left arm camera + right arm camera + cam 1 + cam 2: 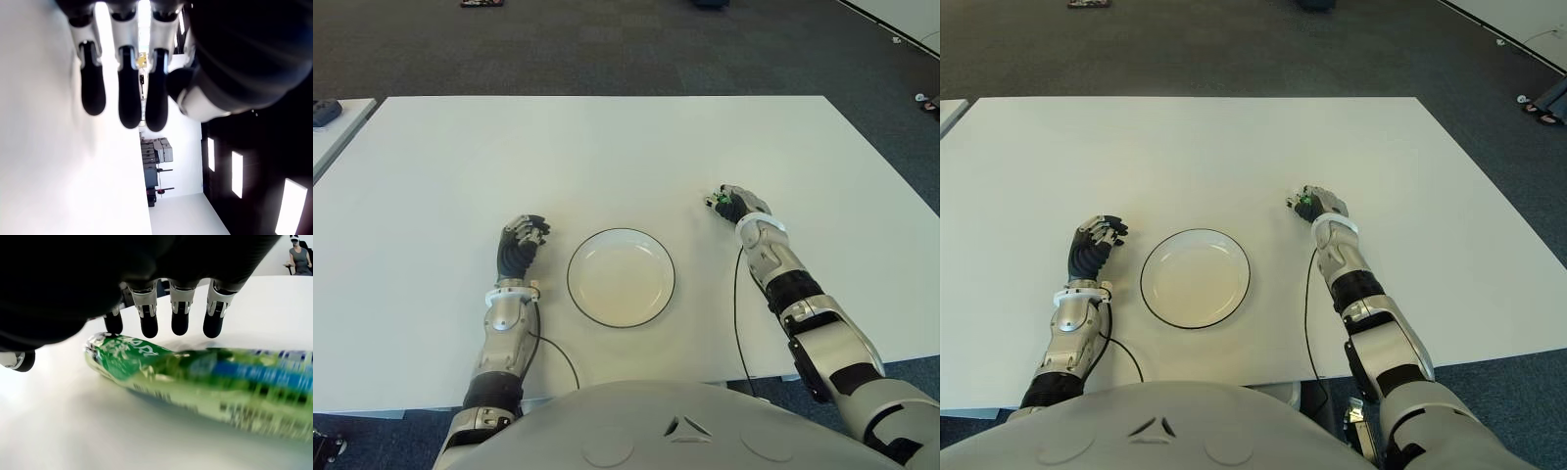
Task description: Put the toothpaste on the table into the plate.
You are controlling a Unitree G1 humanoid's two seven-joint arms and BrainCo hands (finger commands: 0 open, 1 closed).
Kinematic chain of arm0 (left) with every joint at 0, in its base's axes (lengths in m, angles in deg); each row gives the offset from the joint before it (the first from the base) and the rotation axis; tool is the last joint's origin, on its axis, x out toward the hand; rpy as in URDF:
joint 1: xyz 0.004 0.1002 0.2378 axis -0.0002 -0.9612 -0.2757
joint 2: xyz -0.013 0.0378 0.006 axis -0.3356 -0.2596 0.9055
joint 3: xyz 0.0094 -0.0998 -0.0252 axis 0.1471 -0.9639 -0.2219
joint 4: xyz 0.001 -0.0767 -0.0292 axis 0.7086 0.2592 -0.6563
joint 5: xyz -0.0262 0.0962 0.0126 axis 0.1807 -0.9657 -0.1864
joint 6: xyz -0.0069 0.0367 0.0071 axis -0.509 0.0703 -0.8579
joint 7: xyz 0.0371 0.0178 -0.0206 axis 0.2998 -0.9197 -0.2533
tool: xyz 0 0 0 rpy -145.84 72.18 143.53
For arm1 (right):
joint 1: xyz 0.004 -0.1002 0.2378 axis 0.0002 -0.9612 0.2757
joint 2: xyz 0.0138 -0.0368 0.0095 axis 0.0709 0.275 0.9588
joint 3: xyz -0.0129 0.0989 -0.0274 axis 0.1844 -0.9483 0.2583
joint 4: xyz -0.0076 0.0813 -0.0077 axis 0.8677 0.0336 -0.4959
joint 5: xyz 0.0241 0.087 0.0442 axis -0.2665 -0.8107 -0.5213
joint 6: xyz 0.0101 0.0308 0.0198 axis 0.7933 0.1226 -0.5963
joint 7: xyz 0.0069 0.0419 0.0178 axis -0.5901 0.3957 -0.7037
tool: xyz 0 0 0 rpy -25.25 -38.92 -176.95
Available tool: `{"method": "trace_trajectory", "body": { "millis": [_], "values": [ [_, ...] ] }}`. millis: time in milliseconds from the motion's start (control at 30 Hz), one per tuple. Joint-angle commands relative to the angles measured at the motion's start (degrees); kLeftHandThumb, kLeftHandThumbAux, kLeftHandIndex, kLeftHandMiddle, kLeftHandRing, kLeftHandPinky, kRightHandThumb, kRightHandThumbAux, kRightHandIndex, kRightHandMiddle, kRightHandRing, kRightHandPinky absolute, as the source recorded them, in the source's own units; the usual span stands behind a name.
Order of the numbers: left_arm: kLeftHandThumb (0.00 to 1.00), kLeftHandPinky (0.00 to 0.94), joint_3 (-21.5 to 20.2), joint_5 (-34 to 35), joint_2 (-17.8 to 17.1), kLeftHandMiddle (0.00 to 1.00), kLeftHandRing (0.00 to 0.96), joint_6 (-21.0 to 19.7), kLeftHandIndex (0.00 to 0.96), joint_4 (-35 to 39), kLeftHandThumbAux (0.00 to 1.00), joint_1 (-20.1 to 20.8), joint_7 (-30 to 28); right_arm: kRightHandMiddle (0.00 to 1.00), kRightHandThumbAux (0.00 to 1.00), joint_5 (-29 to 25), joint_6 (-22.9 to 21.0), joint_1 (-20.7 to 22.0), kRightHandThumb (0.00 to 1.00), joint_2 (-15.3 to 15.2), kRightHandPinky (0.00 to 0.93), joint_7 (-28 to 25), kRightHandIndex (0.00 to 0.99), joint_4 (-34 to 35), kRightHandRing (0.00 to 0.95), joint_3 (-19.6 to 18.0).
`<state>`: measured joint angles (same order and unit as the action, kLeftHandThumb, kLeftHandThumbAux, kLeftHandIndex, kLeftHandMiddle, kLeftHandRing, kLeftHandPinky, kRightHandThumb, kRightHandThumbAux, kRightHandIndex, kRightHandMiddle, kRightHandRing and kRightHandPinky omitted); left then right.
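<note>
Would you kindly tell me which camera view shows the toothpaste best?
The right wrist view: the toothpaste fills it, lying under the right robot hand. Both eye views show only a green speck; the left wrist view shows none.

My right hand (734, 204) hid most of the toothpaste (205, 382); its far end was blurred and cut off.

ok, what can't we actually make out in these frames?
- Green toothpaste tube: eye views show only a green speck under the right hand; the hand covers the rest.
- Tube's far end: cut off by the right wrist view's edge, print blurred.
- Contact: fingers hang over the tube; touching cannot be told.
- White black-rimmed plate: absent from both wrist views.
</note>
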<state>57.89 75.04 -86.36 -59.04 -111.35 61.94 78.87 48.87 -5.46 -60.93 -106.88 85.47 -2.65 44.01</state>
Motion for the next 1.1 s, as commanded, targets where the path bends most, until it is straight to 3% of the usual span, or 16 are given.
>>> {"method": "trace_trajectory", "body": {
  "millis": [33, 667, 1100],
  "values": [
    [0.703, 0.490, -0.08, -0.39, -0.25, 0.484, 0.486, -4.06, 0.428, -1.81, 0.721, -2.90, 0.03, 0.000, 0.129, -0.87, -2.23, -3.02, 0.380, -1.00, 0.000, -0.41, 0.000, 3.31, 0.000, -0.93],
    [0.701, 0.436, -0.22, 1.11, -0.46, 0.460, 0.453, -5.59, 0.428, 0.12, 0.722, -3.69, -1.45, 0.000, 0.117, -0.85, -7.05, -8.63, 0.384, -2.02, 0.000, -0.87, 0.000, 10.43, 0.000, -3.05],
    [0.704, 0.484, -0.25, 1.57, -0.72, 0.484, 0.482, -3.04, 0.427, 0.18, 0.721, -4.30, -2.64, 0.000, 0.121, -0.85, -9.77, -11.05, 0.364, -1.79, 0.000, -1.39, 0.000, 13.29, 0.000, -3.67]
  ]
}}
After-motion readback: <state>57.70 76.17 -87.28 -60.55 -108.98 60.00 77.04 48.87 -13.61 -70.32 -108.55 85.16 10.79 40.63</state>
